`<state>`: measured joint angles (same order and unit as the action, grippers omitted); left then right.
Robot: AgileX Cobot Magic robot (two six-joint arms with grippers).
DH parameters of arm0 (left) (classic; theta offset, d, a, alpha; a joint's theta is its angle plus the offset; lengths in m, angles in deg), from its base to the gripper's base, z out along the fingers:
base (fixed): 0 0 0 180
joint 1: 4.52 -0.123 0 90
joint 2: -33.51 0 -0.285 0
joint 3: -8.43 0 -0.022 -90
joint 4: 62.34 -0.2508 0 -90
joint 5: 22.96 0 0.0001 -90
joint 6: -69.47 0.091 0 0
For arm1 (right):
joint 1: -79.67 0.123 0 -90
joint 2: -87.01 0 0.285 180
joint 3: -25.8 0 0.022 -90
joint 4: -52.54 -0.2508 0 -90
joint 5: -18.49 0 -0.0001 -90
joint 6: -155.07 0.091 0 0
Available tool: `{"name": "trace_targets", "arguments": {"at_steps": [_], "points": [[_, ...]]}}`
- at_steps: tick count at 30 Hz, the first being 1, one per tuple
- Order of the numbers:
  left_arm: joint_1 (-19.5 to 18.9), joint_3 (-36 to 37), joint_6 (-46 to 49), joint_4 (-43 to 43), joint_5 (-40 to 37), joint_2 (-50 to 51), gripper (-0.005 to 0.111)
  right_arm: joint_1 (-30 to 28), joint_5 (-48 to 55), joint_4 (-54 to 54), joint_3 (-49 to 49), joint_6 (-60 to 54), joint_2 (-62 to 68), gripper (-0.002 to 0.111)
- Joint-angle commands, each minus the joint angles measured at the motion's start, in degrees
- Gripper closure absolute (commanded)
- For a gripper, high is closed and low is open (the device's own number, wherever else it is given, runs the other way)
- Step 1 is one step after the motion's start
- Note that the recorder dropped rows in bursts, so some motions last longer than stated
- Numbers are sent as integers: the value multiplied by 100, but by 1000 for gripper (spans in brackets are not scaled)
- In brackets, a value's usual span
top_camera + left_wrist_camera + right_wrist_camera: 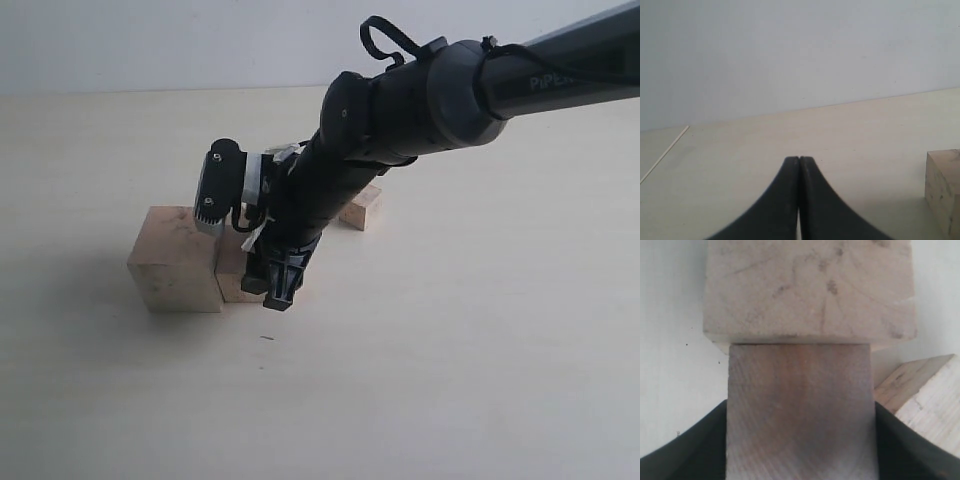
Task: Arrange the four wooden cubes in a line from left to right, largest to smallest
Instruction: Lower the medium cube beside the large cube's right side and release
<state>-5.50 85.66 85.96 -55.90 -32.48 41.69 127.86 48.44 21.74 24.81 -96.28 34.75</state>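
The largest wooden cube (175, 260) (810, 287) stands at the left of the table. A mid-sized cube (233, 275) (799, 380) rests flush against its right side. My right gripper (280, 288) (800, 412) reaches across from the right and is shut on this mid-sized cube, a black finger (700, 445) pressed on either side. A smaller cube (362, 208) (925, 400) lies turned at an angle behind the arm. A fourth cube is hidden. My left gripper (799, 160) is shut on nothing, high over the table, with a wooden cube (943, 190) off to one side.
The pale tabletop (450, 350) runs wide in front and to the right of the cubes. A white wall (790, 50) rises behind the table's far edge. The right arm (420, 110) slants over the back right of the row.
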Motion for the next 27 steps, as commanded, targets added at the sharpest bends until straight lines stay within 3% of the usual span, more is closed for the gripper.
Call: {"name": "trace_targets", "arguments": {"at_steps": [1, 15, 27], "points": [[-6, -1, -9, 8, 22, -40, 107, 48, 113, 87, -29, -116, 85, 108], [-6, -1, -9, 8, 22, -40, 107, 48, 17, 99, -29, -116, 85, 104], [-6, -1, -9, 8, 22, -40, 107, 48, 27, 83, -29, -57, 85, 40]]}}
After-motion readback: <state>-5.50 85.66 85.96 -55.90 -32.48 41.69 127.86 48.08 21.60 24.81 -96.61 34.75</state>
